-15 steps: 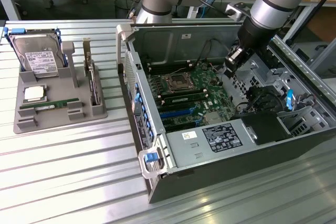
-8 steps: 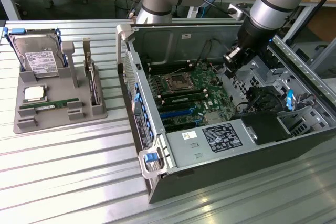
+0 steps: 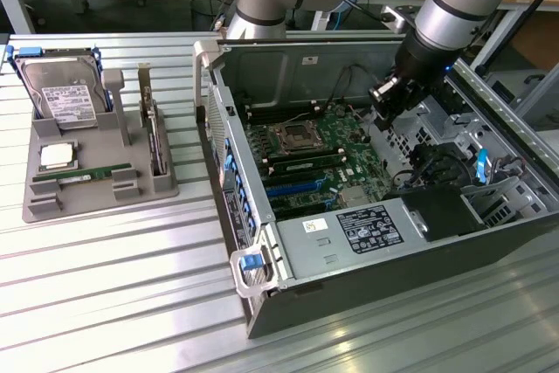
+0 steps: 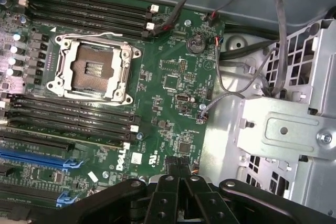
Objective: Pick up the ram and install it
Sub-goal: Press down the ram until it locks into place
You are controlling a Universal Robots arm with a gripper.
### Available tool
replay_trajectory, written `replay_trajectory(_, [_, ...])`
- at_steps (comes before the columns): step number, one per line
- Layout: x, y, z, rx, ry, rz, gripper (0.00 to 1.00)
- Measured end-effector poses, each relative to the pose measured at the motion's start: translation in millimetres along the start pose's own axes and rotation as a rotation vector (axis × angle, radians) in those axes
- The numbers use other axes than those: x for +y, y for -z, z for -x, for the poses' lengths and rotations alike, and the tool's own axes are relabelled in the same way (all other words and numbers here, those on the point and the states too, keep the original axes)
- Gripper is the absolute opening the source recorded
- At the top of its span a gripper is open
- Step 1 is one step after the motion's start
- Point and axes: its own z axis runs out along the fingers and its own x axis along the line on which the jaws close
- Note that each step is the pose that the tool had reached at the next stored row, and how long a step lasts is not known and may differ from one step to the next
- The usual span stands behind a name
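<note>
Gripper (image 4: 180, 174) clenched fully, fingers (image 4: 169, 182) pressed together, grasping nothing, hovering above motherboard (image 4: 173, 77) inside open computer case (image 3: 349, 242); ram (image 3: 83, 176) lying in gray tray (image 3: 96, 194).

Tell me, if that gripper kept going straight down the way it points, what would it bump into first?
Probably the green motherboard inside the open computer case. The shut, empty gripper points down at its bare part beside the empty processor socket, though exact depth is hard to judge.

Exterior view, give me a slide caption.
Shut claw hovers empty over the open computer case; the ram lies in the gray tray.
</note>
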Motion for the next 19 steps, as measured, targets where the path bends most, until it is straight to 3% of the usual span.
replay_trajectory(8, [-0.1,-0.5,0.4,-0.0033,-0.069,-0.0044,0.11])
replay_trajectory(12, [-0.1,-1.0,0.4,-0.0073,-0.144,-0.0068,0.11])
replay_trajectory(17, [-0.1,-1.2,0.4,-0.0097,-0.19,-0.0082,0.11])
replay_trajectory(19, [-0.2,-1.5,0.4,-0.0118,-0.231,-0.0095,0.11])
